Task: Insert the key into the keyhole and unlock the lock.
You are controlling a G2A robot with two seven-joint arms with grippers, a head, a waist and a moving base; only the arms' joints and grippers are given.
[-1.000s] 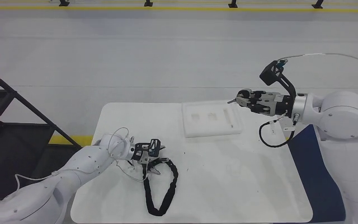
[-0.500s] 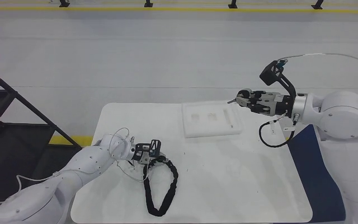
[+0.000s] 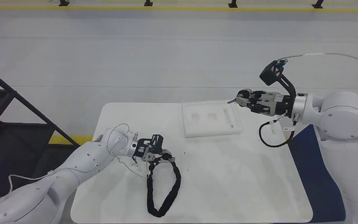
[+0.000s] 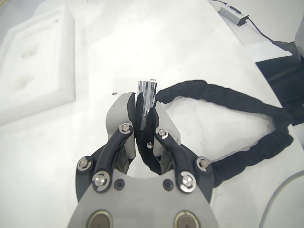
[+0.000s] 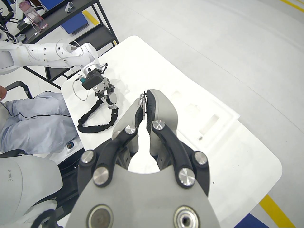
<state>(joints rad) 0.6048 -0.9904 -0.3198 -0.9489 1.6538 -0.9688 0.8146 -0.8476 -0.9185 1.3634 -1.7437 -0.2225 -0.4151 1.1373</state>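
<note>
I see the chrome cylinder lock (image 4: pixel 146 96) clamped between the pads of my left gripper (image 4: pixel 142 106), its shiny end poking out past the fingertips. It sits over the near-left part of the white table (image 3: pixel 240 179). The black fabric-sheathed cable loop (image 4: pixel 237 106) runs from the cylinder, curls out across the tabletop and comes back under the gripper. In the top view the loop (image 3: pixel 165 190) lies toward the table's near edge.

The small metal key (image 5: pixel 142 101) is well apart from the lock, pinched at the tips of my right gripper (image 5: pixel 145 99). From above, that gripper (image 3: pixel 239 100) is up over the far-right side of the table, and the key (image 3: pixel 230 102) sticks out as a thin stub just beside the far right corner of the white foam tray (image 3: pixel 193 132). The tray, with shallow rectangular recesses, lies at the table's far edge between the two arms.
</note>
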